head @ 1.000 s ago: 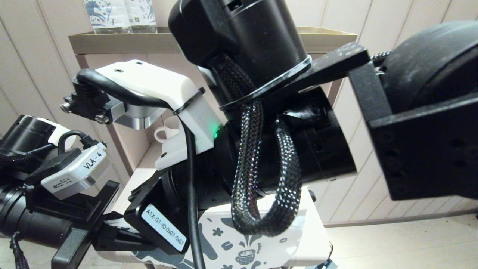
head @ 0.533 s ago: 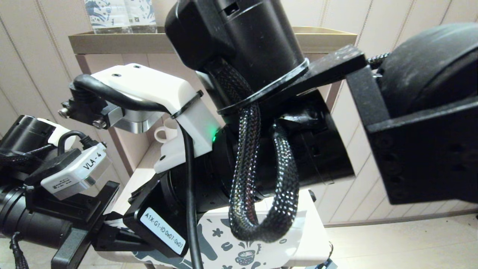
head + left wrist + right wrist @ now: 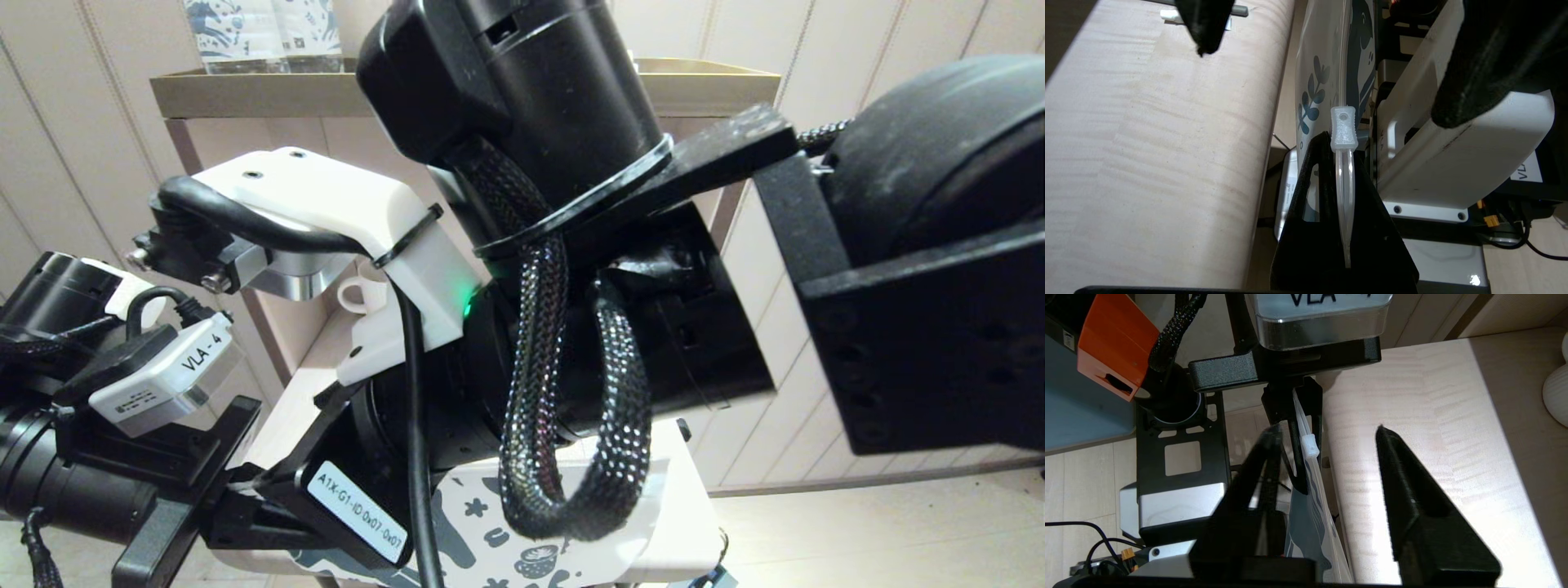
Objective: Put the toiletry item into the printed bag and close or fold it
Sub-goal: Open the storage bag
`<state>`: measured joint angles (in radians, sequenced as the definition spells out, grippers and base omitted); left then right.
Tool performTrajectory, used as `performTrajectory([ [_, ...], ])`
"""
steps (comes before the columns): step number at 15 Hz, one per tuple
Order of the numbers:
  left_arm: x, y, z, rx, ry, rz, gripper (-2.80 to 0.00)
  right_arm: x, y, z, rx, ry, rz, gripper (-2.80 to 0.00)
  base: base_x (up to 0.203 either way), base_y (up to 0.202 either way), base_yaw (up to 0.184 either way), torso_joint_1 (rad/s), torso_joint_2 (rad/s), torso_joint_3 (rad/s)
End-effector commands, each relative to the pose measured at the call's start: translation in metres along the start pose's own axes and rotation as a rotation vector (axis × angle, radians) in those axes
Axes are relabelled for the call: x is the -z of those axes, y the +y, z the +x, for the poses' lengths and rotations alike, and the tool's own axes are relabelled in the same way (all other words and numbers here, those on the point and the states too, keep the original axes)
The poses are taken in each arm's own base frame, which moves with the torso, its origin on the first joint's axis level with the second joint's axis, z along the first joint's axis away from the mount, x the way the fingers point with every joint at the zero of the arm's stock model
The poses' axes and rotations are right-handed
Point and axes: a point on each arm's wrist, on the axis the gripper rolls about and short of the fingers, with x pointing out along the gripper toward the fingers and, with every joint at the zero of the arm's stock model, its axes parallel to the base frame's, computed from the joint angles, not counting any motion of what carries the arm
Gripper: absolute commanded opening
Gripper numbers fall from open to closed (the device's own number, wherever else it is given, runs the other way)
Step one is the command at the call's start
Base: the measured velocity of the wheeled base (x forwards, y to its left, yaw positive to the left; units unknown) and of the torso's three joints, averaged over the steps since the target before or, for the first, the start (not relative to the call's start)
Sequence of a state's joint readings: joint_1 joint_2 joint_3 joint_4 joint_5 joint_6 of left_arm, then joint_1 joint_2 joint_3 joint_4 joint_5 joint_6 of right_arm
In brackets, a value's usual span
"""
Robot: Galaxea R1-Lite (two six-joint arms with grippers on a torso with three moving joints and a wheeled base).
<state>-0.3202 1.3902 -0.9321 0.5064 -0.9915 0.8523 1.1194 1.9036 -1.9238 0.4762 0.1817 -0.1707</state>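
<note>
Pale wood counter [image 3: 1433,457] lay under both arms. Left gripper [image 3: 1294,428] fingers [image 3: 1323,196] clenched the flat white pouch printed with dark blue horse and flowers [image 3: 1318,81] at its clear zipper edge, upright beside the counter's edge. Right gripper [image 3: 1327,433] fingers hung spread around it.

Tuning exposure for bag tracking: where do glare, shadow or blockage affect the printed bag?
Head view: black right arm blocks all but the white horse-printed bag's lower part. Left wrist view: evenly lit, its clear slider plain. Right wrist view: bright pale wooden tabletop; left gripper pinches the bag in shade.
</note>
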Motion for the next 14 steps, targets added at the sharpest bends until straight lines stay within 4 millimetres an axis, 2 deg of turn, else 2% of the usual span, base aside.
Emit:
performTrajectory([
  [1, 0.000, 0.000, 0.000, 0.005, -0.003, 0.002, -2.80, -0.001, 0.001, 0.001, -0.005, -0.001, -0.004, 0.00, 0.000, 0.000, 0.000, 0.000, 0.00, 0.000],
  [6, 0.001, 0.000, 0.001, 0.007, -0.002, 0.000, -2.80, 0.000, 0.003, 0.002, -0.012, 0.002, 0.002, 0.00, 0.000, 0.000, 0.000, 0.000, 0.00, 0.000],
  [11, 0.000, 0.000, 0.000, 0.003, -0.004, 0.004, -2.80, 0.008, 0.000, 0.016, -0.016, 0.037, 0.013, 0.00, 0.000, 0.000, 0.000, 0.000, 0.00, 0.000],
  [14, 0.000, 0.000, 0.000, 0.003, -0.001, 0.002, -2.80, 0.009, -0.001, 0.017, -0.015, 0.043, 0.017, 0.00, 0.000, 0.000, 0.000, 0.000, 0.00, 0.000],
])
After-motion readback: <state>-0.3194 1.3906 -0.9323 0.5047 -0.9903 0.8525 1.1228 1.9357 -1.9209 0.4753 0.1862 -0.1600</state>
